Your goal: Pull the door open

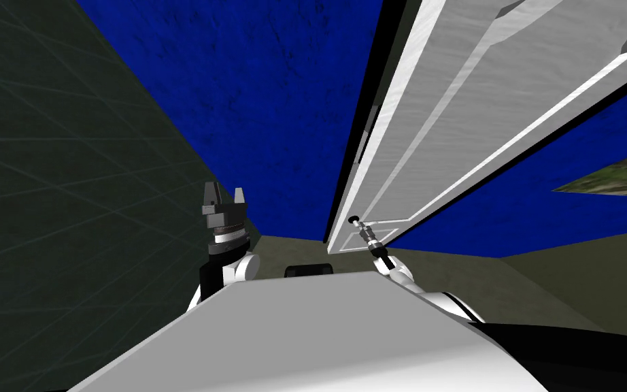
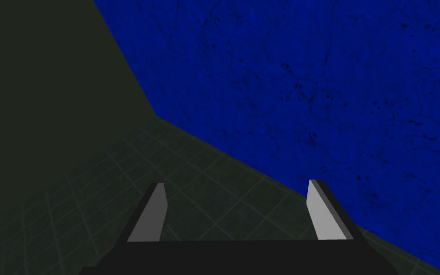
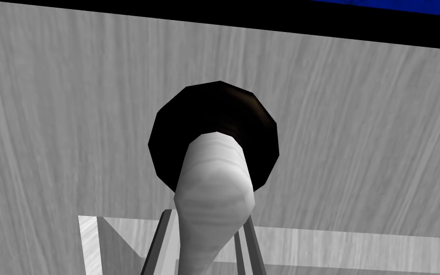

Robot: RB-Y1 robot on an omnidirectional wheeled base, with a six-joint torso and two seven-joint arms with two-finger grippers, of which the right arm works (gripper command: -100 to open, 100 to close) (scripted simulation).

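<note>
The white panelled door (image 1: 482,102), streaked with a grey wood grain, stands to my front right, its raised frames running along its face. Near its free edge a round black rosette (image 3: 214,119) sits flat on the door, and a pale grey, rounded lever handle (image 3: 214,191) comes out of it toward my right hand. In the head view the handle (image 1: 354,220) is low on the door, close to that edge.

A narrow black area (image 1: 366,102) runs along the door's handle-side edge, between the door and a deep blue, mottled wall (image 1: 251,102). The same blue wall goes on past the door's other side. Left of the door, beyond the blue wall, lies a dark grey-green surface (image 1: 67,204) with a faint grid of tile lines. The ground in front of the door is a plain dark olive, bare on both sides of the arms.

The right gripper (image 3: 208,215) reaches up to the door with its forearm stretched out straight. Its two thin fingers (image 3: 159,243) are closed against the sides of the handle, pinching it just short of the rosette. The left gripper (image 1: 224,194) hangs well left of the door, pointing at the blue wall, with its fingers (image 2: 150,215) spread wide and nothing between them.
</note>
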